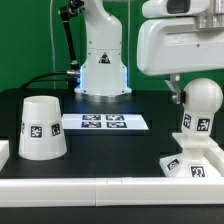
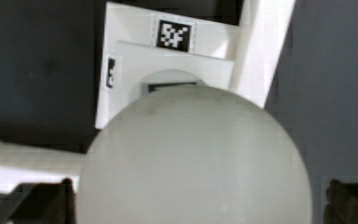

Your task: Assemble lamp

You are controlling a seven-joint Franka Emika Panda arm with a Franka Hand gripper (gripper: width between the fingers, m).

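Above the bulb (image 1: 200,103) your arm hangs wrist-down, gripper (image 2: 190,204) spread wide with fingers either side, not pinching. You see the bulb upright on the base (image 1: 192,163); the shade (image 1: 42,127) stands well apart.

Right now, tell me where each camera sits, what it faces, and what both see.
Exterior view: off the arm, low at the table edge, facing across the table; shows shade, marker board, bulb on base, the arm's base and wrist.
Wrist view: on the wrist, looking down the open end effector onto the bulb; fingertips show.
Shared: bulb and base.
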